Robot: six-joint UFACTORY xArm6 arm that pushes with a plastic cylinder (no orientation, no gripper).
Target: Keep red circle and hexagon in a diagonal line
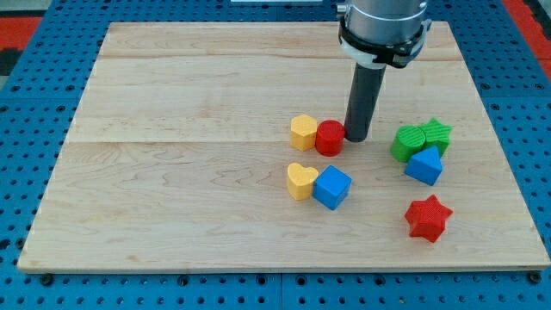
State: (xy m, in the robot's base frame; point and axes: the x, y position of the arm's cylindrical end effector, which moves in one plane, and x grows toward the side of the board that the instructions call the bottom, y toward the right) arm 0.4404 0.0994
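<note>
A red circle block (329, 137) lies near the board's middle, touching a yellow hexagon block (303, 132) on its left side. My tip (357, 138) stands on the board right against the red circle's right side. The rod rises from there to the arm at the view's top.
A yellow heart (300, 181) and a blue cube (332, 187) sit together just below the pair. At the right are a green round block (408, 143), a green star (436, 132), a blue triangular block (424, 165) and a red star (428, 218). The wooden board (172, 172) ends at blue pegboard.
</note>
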